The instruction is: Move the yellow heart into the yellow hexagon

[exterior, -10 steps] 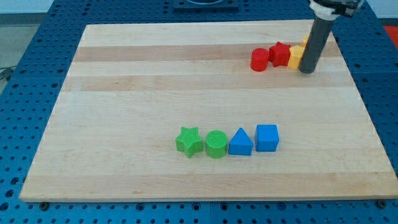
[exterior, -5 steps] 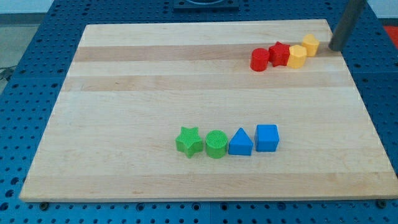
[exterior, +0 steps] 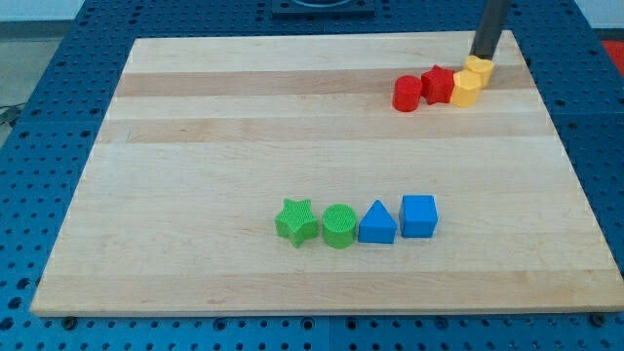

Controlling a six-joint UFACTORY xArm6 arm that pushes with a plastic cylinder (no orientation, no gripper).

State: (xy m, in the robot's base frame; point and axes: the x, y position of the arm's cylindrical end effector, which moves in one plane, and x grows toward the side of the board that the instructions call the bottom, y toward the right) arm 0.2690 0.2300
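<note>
- my tip (exterior: 483, 57) sits at the top edge of the small yellow heart block; this tool is a bare rod, nothing grasped.
- the yellow heart block (exterior: 465, 90) touches the hexagon, lower left.
- red blocks (exterior: 423, 89) adjoin the hexagon on the wooden tabletop (exterior: 195, 146).

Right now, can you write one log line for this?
tip: behind yellow heart | yellow heart: touching hexagon | red blocks: left of heart | status: nearly done
</note>
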